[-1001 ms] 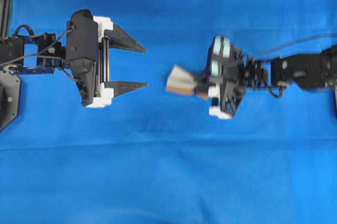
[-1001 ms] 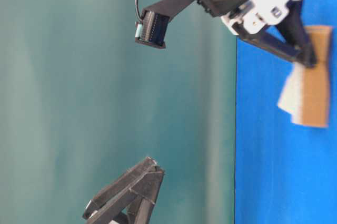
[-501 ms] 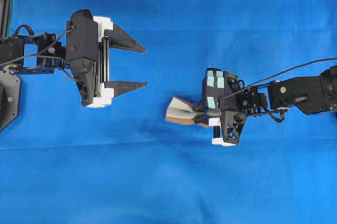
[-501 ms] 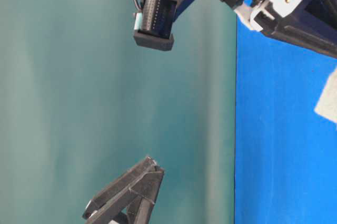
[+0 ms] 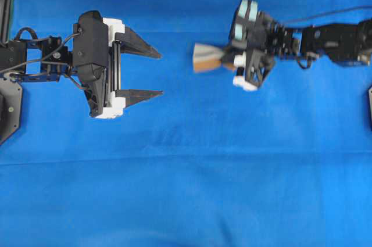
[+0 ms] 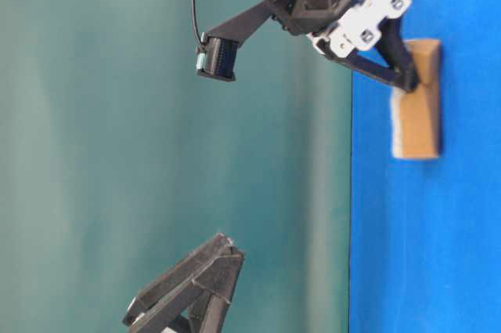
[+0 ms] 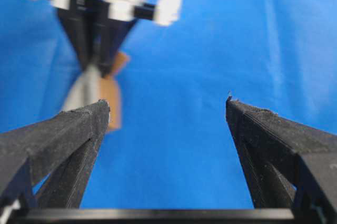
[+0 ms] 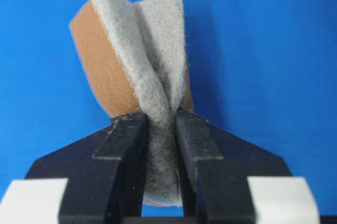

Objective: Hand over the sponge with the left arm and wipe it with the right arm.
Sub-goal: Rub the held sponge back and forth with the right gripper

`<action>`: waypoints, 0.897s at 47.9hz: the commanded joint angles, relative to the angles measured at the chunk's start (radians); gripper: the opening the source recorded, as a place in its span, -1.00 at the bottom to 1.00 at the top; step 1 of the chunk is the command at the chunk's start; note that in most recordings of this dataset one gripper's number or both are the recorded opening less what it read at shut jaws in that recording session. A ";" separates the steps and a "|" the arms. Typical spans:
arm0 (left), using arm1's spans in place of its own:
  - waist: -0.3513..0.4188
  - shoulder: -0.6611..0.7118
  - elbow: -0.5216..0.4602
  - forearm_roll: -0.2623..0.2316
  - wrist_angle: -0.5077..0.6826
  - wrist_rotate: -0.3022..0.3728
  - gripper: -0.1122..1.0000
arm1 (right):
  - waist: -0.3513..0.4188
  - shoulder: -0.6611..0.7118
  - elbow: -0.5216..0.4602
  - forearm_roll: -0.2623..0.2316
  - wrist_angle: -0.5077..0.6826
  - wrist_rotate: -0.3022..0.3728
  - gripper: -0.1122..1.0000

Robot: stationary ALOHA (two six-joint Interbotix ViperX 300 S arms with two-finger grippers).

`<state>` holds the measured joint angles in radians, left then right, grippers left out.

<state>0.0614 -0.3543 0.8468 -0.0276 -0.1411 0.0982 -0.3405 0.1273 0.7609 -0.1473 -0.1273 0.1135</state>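
Observation:
The sponge (image 5: pixel 207 58), grey on top with an orange-brown layer, is pinched at one end by my right gripper (image 5: pixel 225 60), the one with teal patches. It sits on the blue cloth in the upper middle of the overhead view. In the right wrist view the sponge (image 8: pixel 137 50) is squeezed and folded between the shut fingers (image 8: pixel 126 139). The table-level view shows the sponge (image 6: pixel 417 102) pinched in the gripper against the cloth. My left gripper (image 5: pixel 161 74) hovers wide open at the left, holding nothing. Its wrist view shows the sponge (image 7: pixel 100 95) ahead, beyond its left finger (image 7: pixel 79 129).
Blue cloth (image 5: pixel 192 189) covers the whole table. A teal wall (image 6: pixel 117 153) stands behind it in the table-level view. The right arm's wrist camera (image 6: pixel 218 55) juts out above the table edge.
My right gripper has swept the sponge across the cloth, first toward the near side, now back to the far side. The left arm has stayed still and open.

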 commanded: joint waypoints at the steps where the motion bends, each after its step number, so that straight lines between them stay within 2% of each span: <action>1: -0.002 -0.014 -0.008 -0.002 -0.008 0.000 0.82 | -0.025 -0.025 -0.018 -0.009 -0.017 -0.002 -0.39; 8: -0.002 -0.014 -0.008 -0.002 -0.006 0.000 0.82 | -0.018 -0.025 -0.011 -0.012 -0.014 0.003 -0.39; 13: -0.002 -0.014 -0.008 -0.002 -0.008 0.002 0.82 | 0.020 -0.026 -0.005 -0.009 -0.012 0.017 -0.39; 24: -0.002 -0.012 -0.006 -0.002 -0.006 0.000 0.82 | 0.230 -0.015 0.003 0.025 -0.006 0.046 -0.39; 34: -0.002 -0.014 -0.008 -0.002 -0.009 0.003 0.82 | 0.414 0.000 -0.015 0.061 0.011 0.114 -0.39; 39: -0.002 -0.012 -0.006 -0.002 -0.009 0.003 0.82 | 0.465 0.005 -0.023 0.063 0.017 0.149 -0.39; 43: -0.002 -0.012 -0.008 -0.002 -0.009 0.005 0.82 | 0.476 0.006 -0.026 0.064 0.018 0.163 -0.39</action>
<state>0.0614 -0.3543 0.8483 -0.0261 -0.1427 0.1028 0.1104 0.1427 0.7501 -0.0859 -0.1089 0.2684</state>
